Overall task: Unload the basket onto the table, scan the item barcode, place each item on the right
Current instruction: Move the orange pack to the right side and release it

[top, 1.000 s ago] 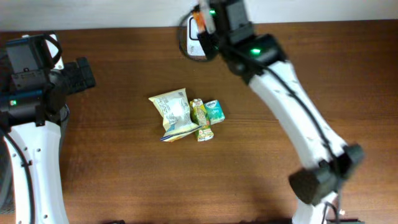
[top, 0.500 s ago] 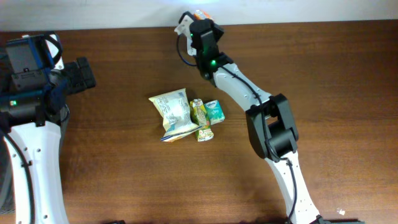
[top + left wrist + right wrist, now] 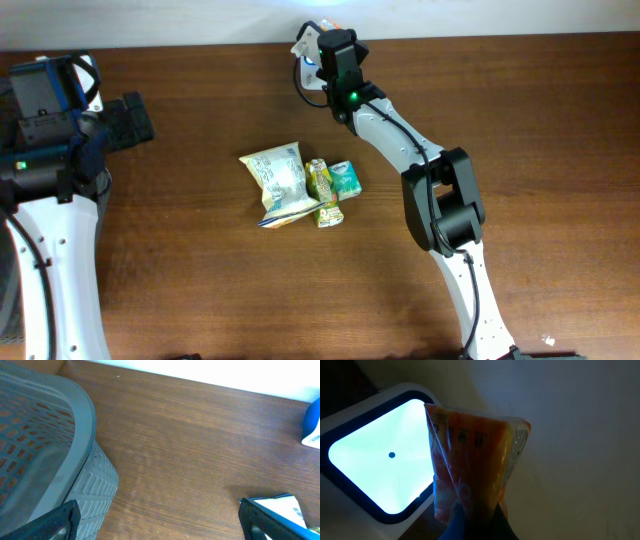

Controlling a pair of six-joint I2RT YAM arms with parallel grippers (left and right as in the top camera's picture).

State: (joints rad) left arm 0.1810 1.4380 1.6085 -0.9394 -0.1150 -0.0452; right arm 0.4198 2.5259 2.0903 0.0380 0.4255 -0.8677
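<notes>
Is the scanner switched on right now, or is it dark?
On. In the right wrist view the scanner window glows bright, with the orange packet held up next to it.

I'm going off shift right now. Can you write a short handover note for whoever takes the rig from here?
Grippers: the right gripper is shut on the orange packet, holding it beside the lit window of the scanner at the table's far edge. The left gripper is open and empty, by the grey basket.
Mid-table lie a white packet, a green carton and a teal packet.
Done: packet brought to the scanner.
Left: check the barcode actually reads; that cannot be told from here.
</notes>
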